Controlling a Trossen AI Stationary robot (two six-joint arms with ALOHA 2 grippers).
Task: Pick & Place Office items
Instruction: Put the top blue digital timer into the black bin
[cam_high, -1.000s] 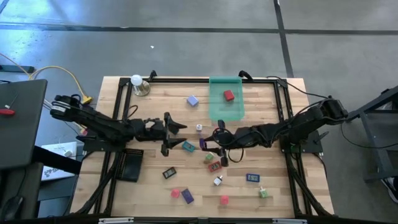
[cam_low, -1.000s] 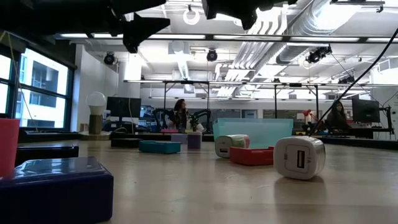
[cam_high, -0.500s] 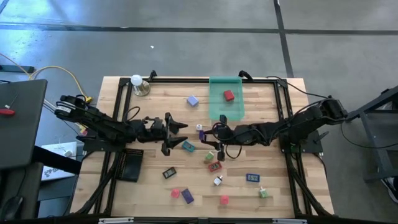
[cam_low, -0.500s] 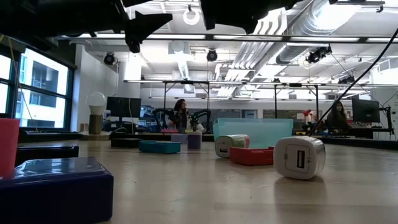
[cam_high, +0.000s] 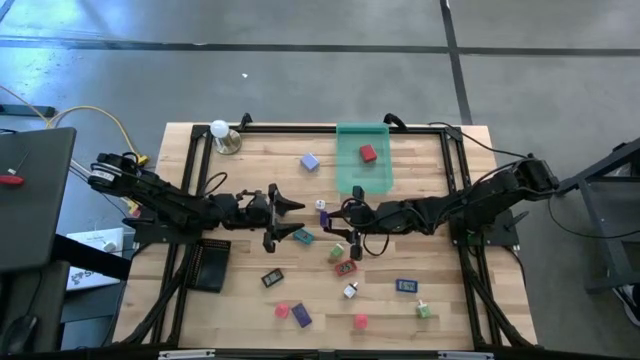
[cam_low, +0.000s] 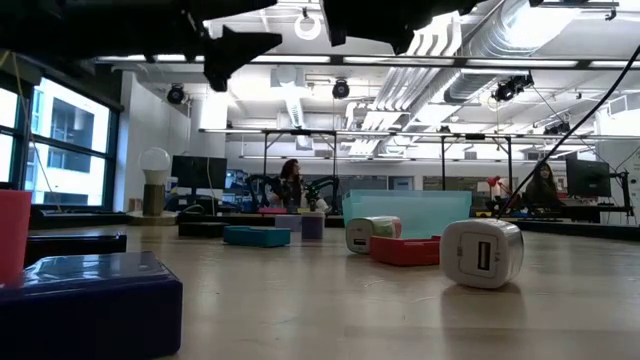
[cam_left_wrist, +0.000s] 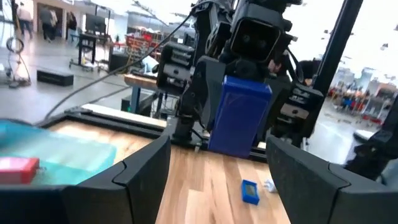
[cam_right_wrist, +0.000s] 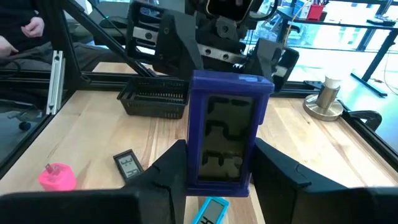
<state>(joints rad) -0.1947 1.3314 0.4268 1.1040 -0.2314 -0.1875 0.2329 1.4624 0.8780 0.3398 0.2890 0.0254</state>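
Observation:
My right gripper (cam_right_wrist: 219, 182) hovers over the table's middle (cam_high: 340, 226), shut on a purple-blue rectangular block (cam_right_wrist: 225, 124). That block also shows in the left wrist view (cam_left_wrist: 239, 115). My left gripper (cam_left_wrist: 217, 177) is open and empty, level with it and facing it from the left (cam_high: 284, 218). Other office items lie flat on the wood: a teal piece (cam_high: 303, 236), a green one (cam_high: 337, 254), a red one (cam_high: 346, 267), a black one (cam_high: 272, 277) and a white cube (cam_low: 482, 253). My right gripper pinches the purple-blue block between its two fingers by its long sides. The fingers come in about level from the table's right side. The block is lifted clear of the table and turns a broad face toward my left gripper.
A translucent green tray (cam_high: 345, 175) at the far middle holds a red block (cam_high: 368, 153). A black tray (cam_high: 208, 265) sits near left. The white ball on its metal base (cam_high: 222, 132) stands at the far left corner. More small pieces lie toward the near edge (cam_high: 300, 316).
My left gripper has barely moved and has stayed open. My right gripper has drawn slightly toward the far edge with the block still in its hold.

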